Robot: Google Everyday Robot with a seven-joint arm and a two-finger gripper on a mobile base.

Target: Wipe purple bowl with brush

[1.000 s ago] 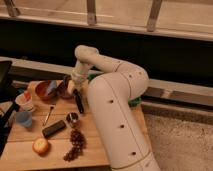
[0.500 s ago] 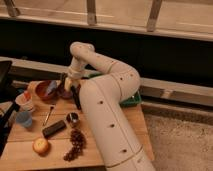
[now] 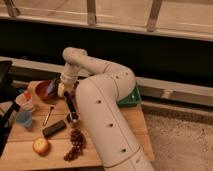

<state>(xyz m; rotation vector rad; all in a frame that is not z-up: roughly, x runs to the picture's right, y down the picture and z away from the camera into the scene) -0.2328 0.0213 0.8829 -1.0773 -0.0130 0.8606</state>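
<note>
End effector (image 3: 64, 89) low over the counter's (image 3: 25, 150) far left part, just beside the orange-brown bowl (image 3: 45, 89); closed. Long, slim, black-handled brush (image 3: 70, 106) slanting from the end effector toward the counter's middle, separate metal cup at its near end. Purple bowl mostly hidden behind the arm, only a dull mauve sliver at the end effector. Nearer the front edge: black block (image 3: 54, 128), thin metal utensil (image 3: 47, 116), grapes (image 3: 75, 144), 2 cups (image 3: 25, 111) at the left edge.
</note>
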